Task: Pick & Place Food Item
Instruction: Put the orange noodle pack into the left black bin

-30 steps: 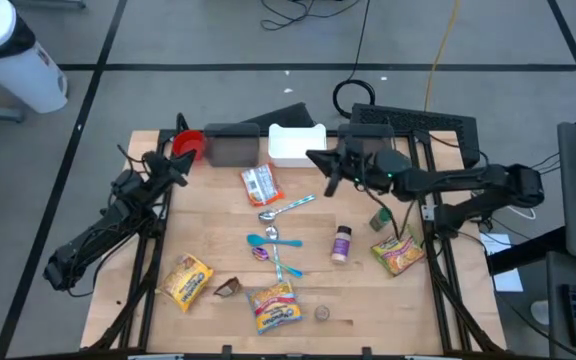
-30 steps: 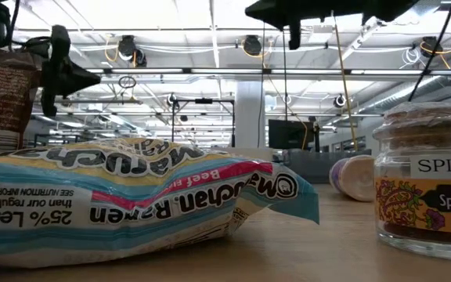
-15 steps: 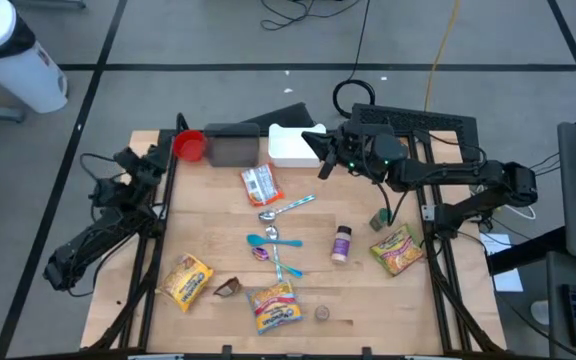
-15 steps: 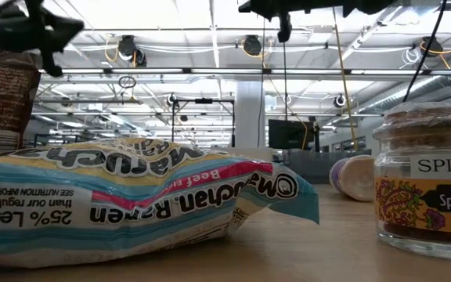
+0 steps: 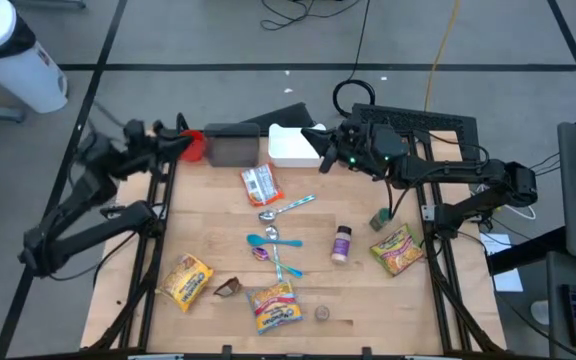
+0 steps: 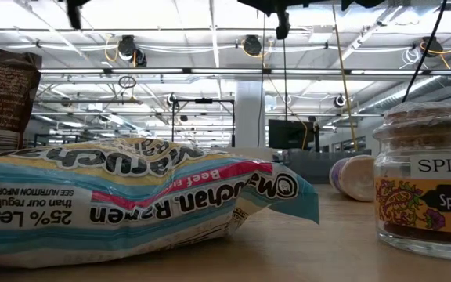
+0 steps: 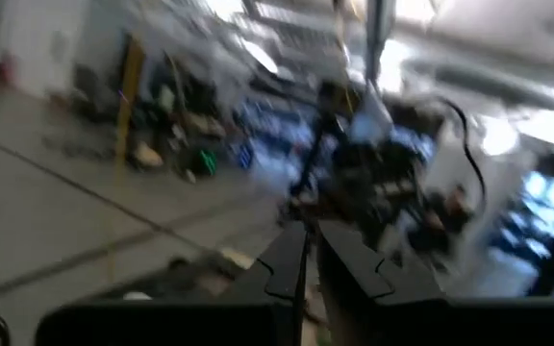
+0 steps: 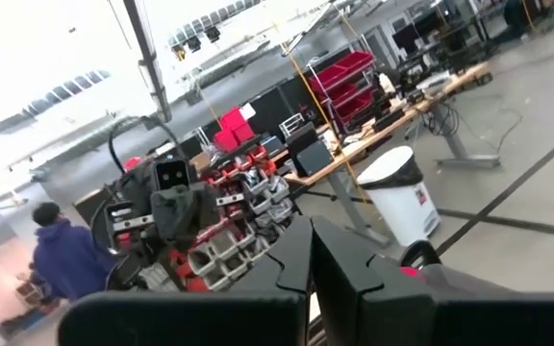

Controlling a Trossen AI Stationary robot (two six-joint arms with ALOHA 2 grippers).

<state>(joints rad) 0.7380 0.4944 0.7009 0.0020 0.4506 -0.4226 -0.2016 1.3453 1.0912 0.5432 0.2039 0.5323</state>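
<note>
Several food items lie flat on the wooden table (image 5: pixel 408 300): a ramen pack (image 5: pixel 189 280) at the near left, a second (image 5: pixel 275 305) at the near middle, a third (image 5: pixel 399 249) at the right, and a snack pack (image 5: pixel 259 185) toward the far side. A spice jar (image 5: pixel 341 243) stands right of centre. My left gripper (image 5: pixel 175 141) is shut and empty, raised beside the red bowl (image 5: pixel 192 146). My right gripper (image 5: pixel 314 138) is shut and empty, raised over the white container (image 5: pixel 290 146). In both wrist views the fingers (image 7: pixel 306 274) (image 8: pixel 308 259) point out over the room.
A dark container (image 5: pixel 232 146) stands between the red bowl and the white container at the far edge. A metal spoon (image 5: pixel 286 208) and blue spoons (image 5: pixel 271 241) lie mid-table. In the low view the ramen pack (image 6: pixel 131 196) and spice jar (image 6: pixel 429 188) are close. A person (image 8: pixel 61 259) stands in the room.
My left arm has swung up from the table's left edge, its gripper rising and going toward the far edge near the red bowl. My right gripper has risen and gone toward the far edge, coming over the white container. Nothing on the table has moved.
</note>
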